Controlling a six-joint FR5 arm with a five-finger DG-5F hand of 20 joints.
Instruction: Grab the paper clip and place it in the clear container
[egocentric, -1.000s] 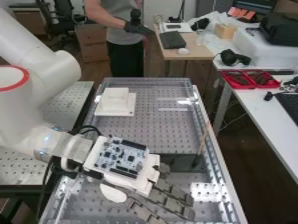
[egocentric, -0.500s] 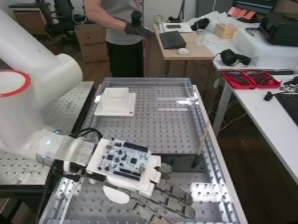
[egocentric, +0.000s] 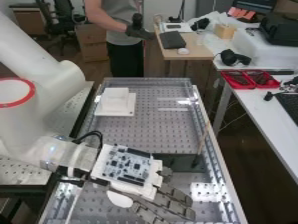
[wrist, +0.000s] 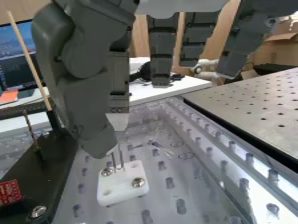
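The paper clip (wrist: 121, 156), apparently the thin upright wire pair, stands at the white block (wrist: 113, 192) with two screws, near the thumb tip. In the high view, the hand (egocentric: 163, 194) occupies lower centre, open, fingers nearly straight, gripping nothing. A white stepped piece (egocentric: 115, 102) sits left of upper centre; red trays (egocentric: 241, 86), upper right.

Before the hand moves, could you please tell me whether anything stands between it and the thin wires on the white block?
Nothing visible does: the hand hangs close above the white block, with a dark fingertip near the thin wires. The black stand is off to one side.
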